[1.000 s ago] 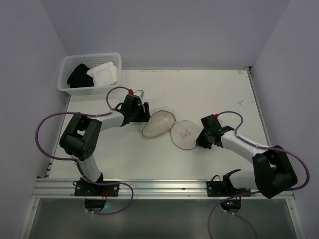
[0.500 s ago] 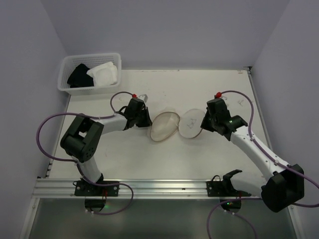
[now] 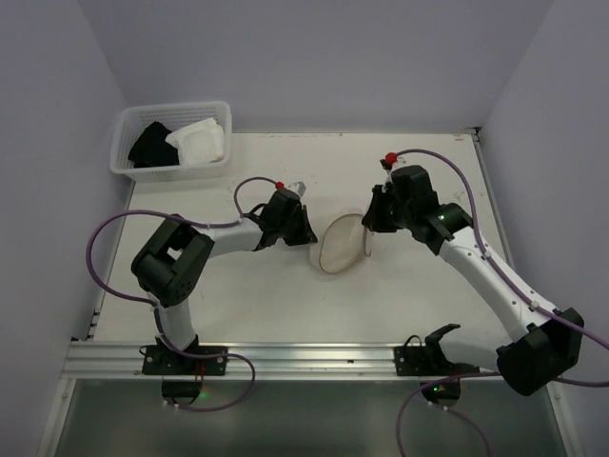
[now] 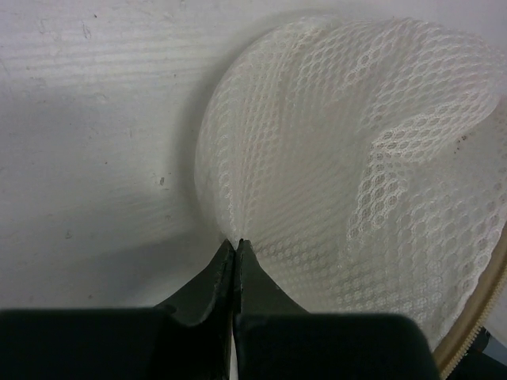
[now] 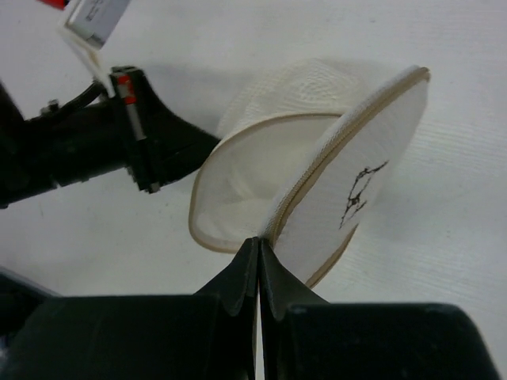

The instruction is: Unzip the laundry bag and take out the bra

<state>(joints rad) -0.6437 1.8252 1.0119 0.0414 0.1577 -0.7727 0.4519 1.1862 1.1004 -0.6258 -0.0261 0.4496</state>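
Left pincer (image 4: 236,245) and right pincer (image 5: 258,241) pinched closed.

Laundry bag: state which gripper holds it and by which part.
Both hold the laundry bag: left gripper pinches the mesh at its edge, right gripper the beige zipper rim of the pictogram flap.

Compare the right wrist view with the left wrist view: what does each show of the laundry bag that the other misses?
Only the right wrist: the black pictogram, the beige zipper rim parted, and the right gripper pinched shut at that rim. Only the left wrist: the left gripper with its tips closed on the mesh wall, seen close. Both: the white laundry bag and the bare table.
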